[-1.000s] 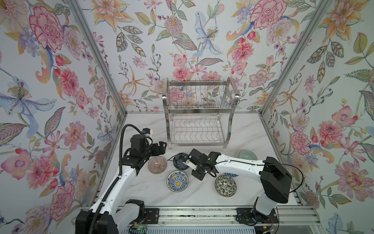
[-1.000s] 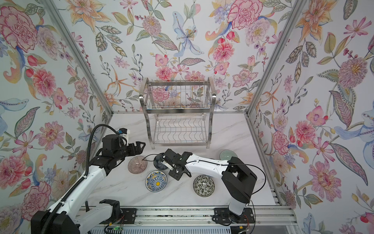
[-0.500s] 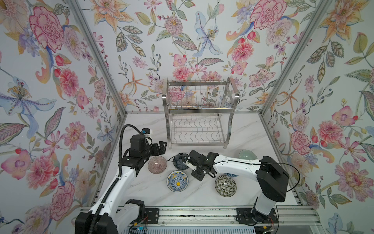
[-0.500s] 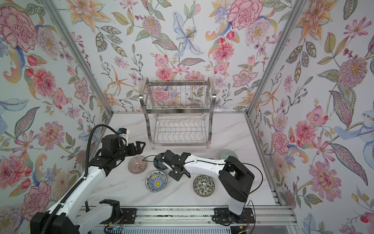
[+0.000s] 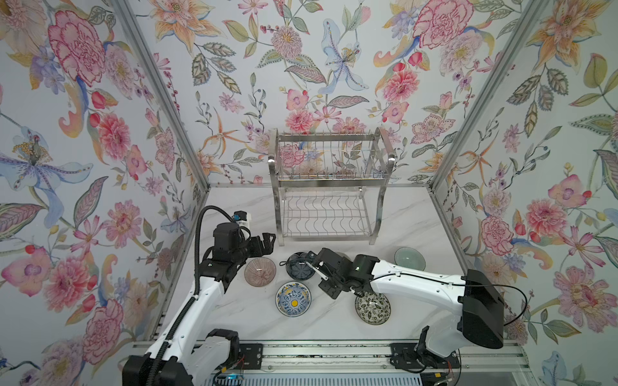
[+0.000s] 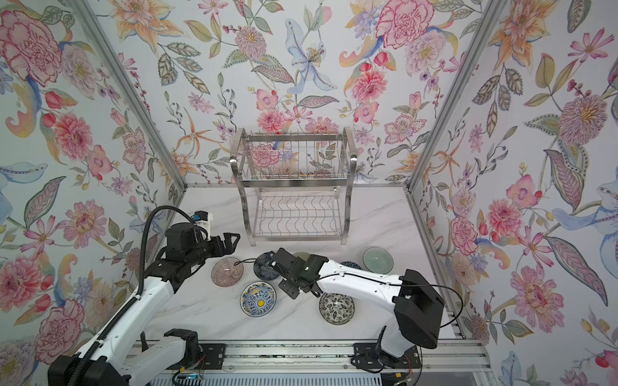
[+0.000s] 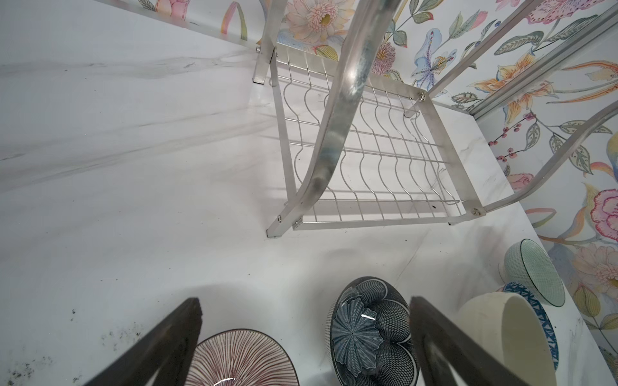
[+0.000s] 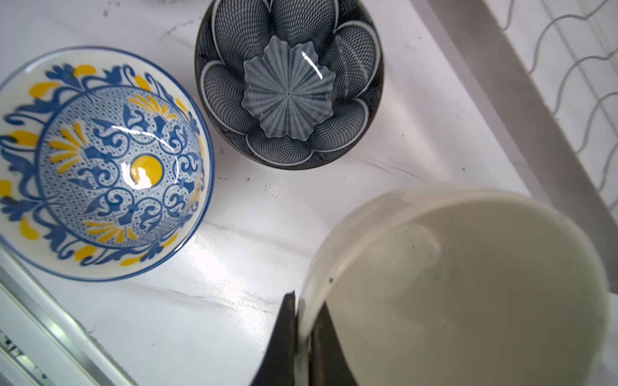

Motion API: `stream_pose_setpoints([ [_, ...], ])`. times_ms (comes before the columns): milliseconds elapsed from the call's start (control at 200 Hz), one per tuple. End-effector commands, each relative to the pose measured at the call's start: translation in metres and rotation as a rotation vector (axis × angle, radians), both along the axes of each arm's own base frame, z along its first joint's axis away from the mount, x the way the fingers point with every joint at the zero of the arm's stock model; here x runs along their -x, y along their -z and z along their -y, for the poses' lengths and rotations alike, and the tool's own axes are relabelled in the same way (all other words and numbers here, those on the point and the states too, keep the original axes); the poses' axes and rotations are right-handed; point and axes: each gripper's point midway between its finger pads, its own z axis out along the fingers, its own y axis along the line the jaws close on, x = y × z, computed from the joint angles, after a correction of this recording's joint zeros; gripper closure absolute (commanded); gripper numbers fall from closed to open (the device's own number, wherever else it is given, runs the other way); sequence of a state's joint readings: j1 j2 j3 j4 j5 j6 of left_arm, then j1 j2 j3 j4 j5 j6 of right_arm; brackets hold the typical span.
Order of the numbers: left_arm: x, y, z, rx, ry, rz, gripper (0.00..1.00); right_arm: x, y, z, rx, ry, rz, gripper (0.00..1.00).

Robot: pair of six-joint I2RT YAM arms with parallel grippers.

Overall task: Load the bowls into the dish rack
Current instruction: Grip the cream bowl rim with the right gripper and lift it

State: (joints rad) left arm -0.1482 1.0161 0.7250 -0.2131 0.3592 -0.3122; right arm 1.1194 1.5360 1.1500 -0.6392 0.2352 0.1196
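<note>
On the white marble table (image 5: 240, 317), in front of the dish rack (image 5: 277, 214), the right gripper (image 8: 302, 300) was clamped on the rim of the cream bowl (image 8: 468, 284). One finger sat inside the wall and one outside. That bowl tilted just beside the dark navy flower-shaped bowl (image 5: 297, 267).

The left gripper (image 7: 304, 300) hung with its jaws wide apart, holding nothing, near the mauve ribbed bowl (image 5: 260, 271) and the rack's front left leg.

The blue-white yellow-centred bowl (image 5: 293, 298), the black-white leafy bowl (image 5: 372, 307) and the pale green bowl (image 5: 409, 259) lay on the table. The blue lattice bowl (image 7: 543, 320) showed just behind the cream one. The rack stood against the back wall.
</note>
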Motion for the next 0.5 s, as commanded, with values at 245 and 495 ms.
stream_pose_setpoints([
  [245, 0.002, 0.001, 0.006, 0.017, 0.022, 0.001, 0.01, -0.001, -0.077, -0.016, -0.269, 0.145, 0.233, 0.94],
  [495, 0.004, -0.003, 0.01, 0.017, 0.028, 0.015, 0.01, -0.02, -0.11, -0.047, -0.498, 0.224, 0.407, 0.93],
])
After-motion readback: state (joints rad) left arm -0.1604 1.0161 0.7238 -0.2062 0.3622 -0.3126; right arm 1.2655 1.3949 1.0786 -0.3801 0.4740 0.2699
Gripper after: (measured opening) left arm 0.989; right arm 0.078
